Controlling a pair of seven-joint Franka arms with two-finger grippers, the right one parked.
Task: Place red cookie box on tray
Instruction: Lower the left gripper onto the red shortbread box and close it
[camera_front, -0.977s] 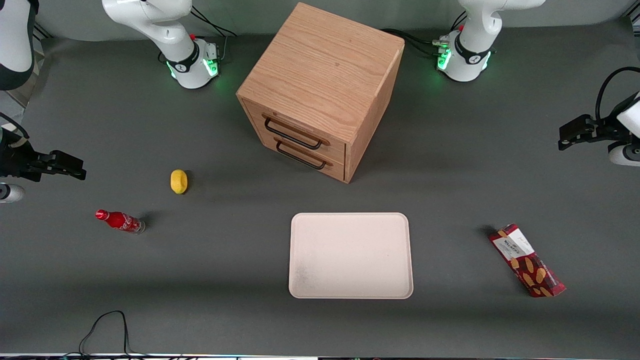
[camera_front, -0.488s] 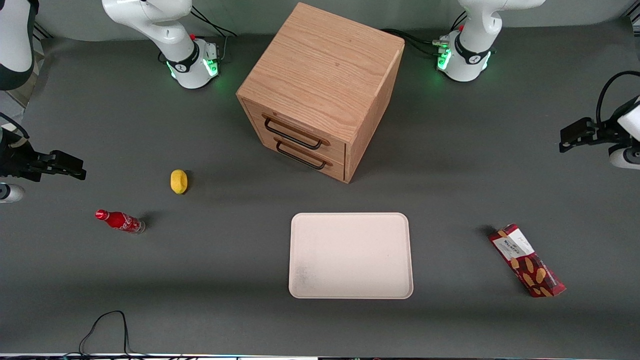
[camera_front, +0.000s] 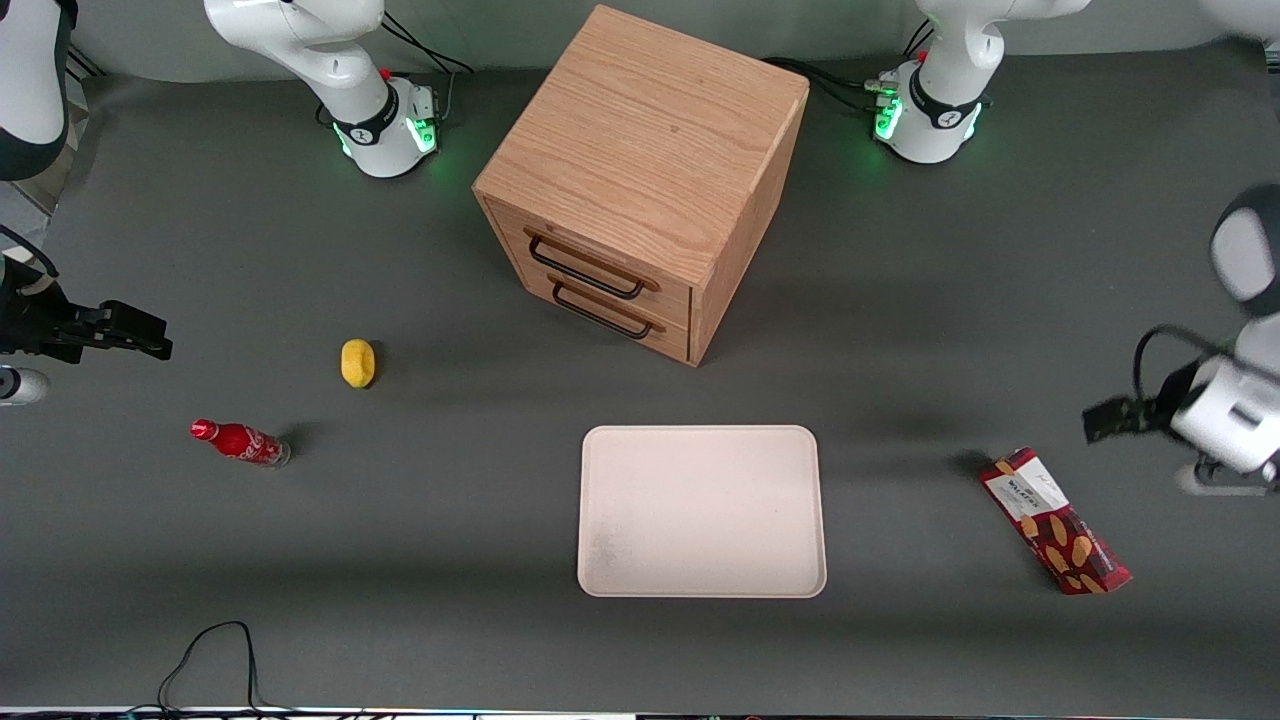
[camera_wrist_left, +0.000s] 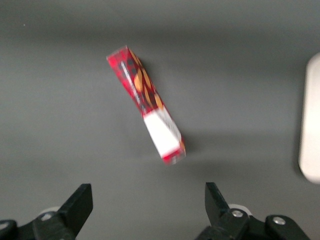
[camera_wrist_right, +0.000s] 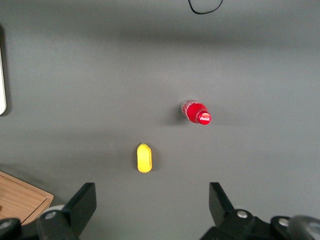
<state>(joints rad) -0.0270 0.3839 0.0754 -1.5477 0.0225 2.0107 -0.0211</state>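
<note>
The red cookie box (camera_front: 1055, 522) lies flat on the grey table toward the working arm's end, its white label end pointing away from the front camera. It also shows in the left wrist view (camera_wrist_left: 147, 105). The cream-white tray (camera_front: 700, 510) lies near the table's middle, nothing on it; its rim shows in the left wrist view (camera_wrist_left: 311, 125). My left gripper (camera_front: 1108, 422) hovers above the table just beside the box's label end, a little farther from the front camera. In the wrist view the gripper (camera_wrist_left: 147, 192) is open and empty, apart from the box.
A wooden two-drawer cabinet (camera_front: 640, 180) stands farther from the front camera than the tray. A yellow lemon (camera_front: 357, 362) and a small red cola bottle (camera_front: 240, 442) lie toward the parked arm's end. A black cable (camera_front: 210, 650) loops at the front edge.
My left gripper has moved nearer to the front camera and lower, coming close to the cookie box's label end. The box and tray have not moved.
</note>
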